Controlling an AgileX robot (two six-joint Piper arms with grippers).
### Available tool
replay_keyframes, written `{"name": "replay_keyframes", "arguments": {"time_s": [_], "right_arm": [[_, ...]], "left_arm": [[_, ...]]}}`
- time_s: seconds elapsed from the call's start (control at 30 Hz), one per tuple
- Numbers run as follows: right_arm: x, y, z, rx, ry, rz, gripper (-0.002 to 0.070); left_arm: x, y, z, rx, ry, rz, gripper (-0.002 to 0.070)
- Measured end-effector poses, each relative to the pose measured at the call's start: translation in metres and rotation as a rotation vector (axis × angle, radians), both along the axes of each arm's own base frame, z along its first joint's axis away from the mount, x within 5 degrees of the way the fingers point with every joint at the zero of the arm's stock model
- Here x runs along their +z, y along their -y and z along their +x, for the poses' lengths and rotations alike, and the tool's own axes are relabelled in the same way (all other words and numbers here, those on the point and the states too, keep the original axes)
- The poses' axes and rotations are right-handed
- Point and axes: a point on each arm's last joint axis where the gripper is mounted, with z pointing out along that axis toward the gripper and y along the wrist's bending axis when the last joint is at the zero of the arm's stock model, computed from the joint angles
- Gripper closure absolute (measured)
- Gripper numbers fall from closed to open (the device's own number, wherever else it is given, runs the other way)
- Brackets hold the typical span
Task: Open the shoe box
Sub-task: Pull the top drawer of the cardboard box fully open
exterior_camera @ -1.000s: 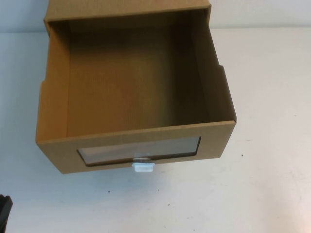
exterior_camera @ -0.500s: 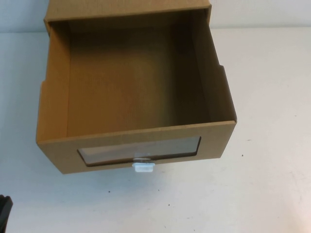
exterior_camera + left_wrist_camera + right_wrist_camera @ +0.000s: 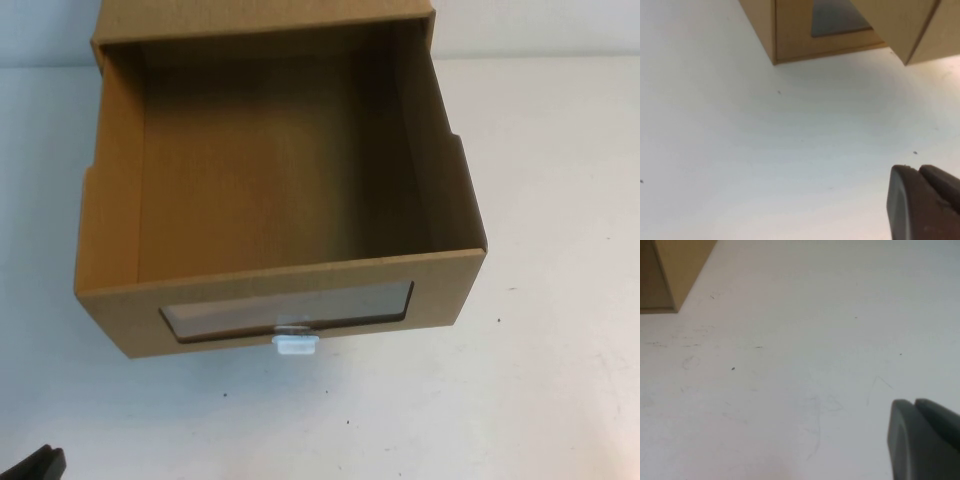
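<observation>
The brown cardboard shoe box stands at the middle of the white table with its drawer pulled out toward me, and the inside is empty. Its front wall has a clear window and a small white pull tab. The outer sleeve stays at the far end. My left gripper is shut and holds nothing, low over the table short of the box's front corner. My right gripper is also shut and holds nothing, well back from the box.
The white table spreads bare in front of the box and to its right. A dark bit of the left arm shows at the near left corner of the high view. The right arm is outside that view.
The dark part of the left arm at the near left corner has dropped lower and shifted slightly right in the high view. The box has not moved.
</observation>
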Motion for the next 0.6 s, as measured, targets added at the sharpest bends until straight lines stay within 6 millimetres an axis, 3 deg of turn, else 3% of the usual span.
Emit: {"name": "replay_keyframes", "arguments": {"time_s": [0.33,0.6], "right_arm": [[0.0,0.0,0.0,0.0,0.0,0.0,0.069],[0.0,0.0,0.0,0.0,0.0,0.0,0.0689]], "left_arm": [[-0.001,0.0,0.0,-0.003,-0.01,-0.007,0.068],[0.005,-0.011,0.004,0.08,0.102,0.169,0.068]]}}
